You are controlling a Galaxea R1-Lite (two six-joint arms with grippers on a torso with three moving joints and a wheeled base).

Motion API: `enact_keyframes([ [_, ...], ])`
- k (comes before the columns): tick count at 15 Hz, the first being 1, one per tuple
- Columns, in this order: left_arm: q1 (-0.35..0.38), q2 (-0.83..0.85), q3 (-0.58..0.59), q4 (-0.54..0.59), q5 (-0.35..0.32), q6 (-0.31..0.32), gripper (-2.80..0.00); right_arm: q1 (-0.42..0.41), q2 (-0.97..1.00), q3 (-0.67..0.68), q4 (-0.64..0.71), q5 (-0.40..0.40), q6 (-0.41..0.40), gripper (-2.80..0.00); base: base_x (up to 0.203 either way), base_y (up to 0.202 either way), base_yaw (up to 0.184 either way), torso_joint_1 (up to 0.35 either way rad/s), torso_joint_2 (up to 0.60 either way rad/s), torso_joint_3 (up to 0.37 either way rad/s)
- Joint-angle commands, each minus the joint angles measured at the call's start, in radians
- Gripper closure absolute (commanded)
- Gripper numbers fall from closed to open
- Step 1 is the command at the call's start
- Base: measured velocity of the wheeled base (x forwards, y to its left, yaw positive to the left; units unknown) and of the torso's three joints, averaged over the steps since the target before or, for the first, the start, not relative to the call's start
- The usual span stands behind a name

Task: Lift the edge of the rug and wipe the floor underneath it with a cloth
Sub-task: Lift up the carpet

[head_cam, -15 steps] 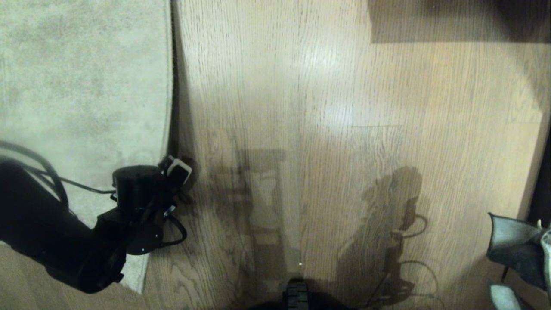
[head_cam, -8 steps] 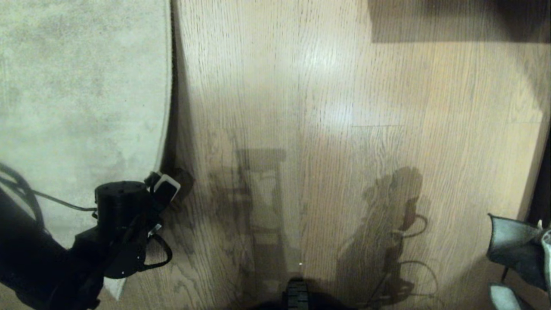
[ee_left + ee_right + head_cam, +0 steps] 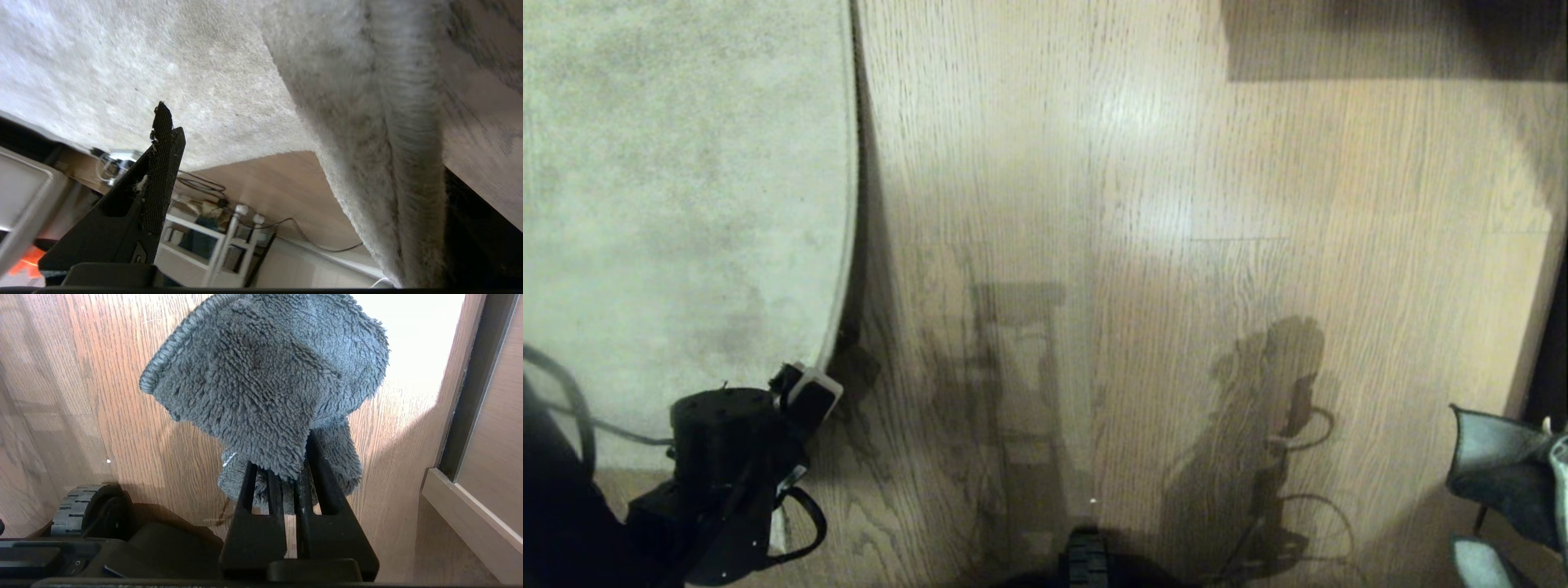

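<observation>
We've got the left gripper (image 3: 805,392) low at the near corner of the rug edge (image 3: 845,245), fingers spread wide; one finger (image 3: 161,163) shows over the pile, rug border (image 3: 412,163) just beside it, not pinched. Rug lies on the floor (image 3: 1176,204). R gripper (image 3: 292,486) is pressed together on the cloth (image 3: 265,375), held above the floor at far right.

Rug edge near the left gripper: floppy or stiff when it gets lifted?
Probably bends rather than stays rigid: in the left wrist view the rug edge already curls up off the floor. Its thick bound border suggests some stiffness. The rug runs well out of view, so likely heavy drag.
</observation>
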Motion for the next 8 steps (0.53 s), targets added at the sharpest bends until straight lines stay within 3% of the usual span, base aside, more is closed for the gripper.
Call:
enact_keyframes([
  [1, 0.001, 0.119, 0.043, -0.141, 0.003, -0.007, -2.8, 0.0, 0.001, 0.0, 0.0, 0.0, 0.0, 0.0, 0.0, 0.0, 0.0, 0.0, 0.0, 0.0],
  [3, 0.002, 0.217, 0.067, -0.282, 0.003, -0.009, -2.8, 0.0, 0.001, 0.0, 0.0, 0.0, 0.0, 0.0, 0.0, 0.0, 0.0, 0.0, 0.0, 0.0],
  [5, 0.003, 0.225, 0.084, -0.309, 0.004, -0.005, -2.8, 0.001, 0.001, 0.0, 0.0, 0.0, 0.0, 0.0, 0.0, 0.0, 0.0, 0.0, 0.0, 0.0],
  [6, 0.009, 0.226, 0.088, -0.309, 0.004, -0.005, 0.0, 0.001, 0.001, 0.0, -0.001, 0.0, 0.0, 0.0, 0.0, 0.0, 0.0, 0.0, 0.0, 0.0],
  [8, 0.011, 0.226, 0.085, -0.309, 0.002, -0.009, 0.0, 0.0, 0.001, 0.0, 0.0, 0.0, 0.0, 0.0, 0.0, 0.0, 0.0, 0.0, 0.0, 0.0],
])
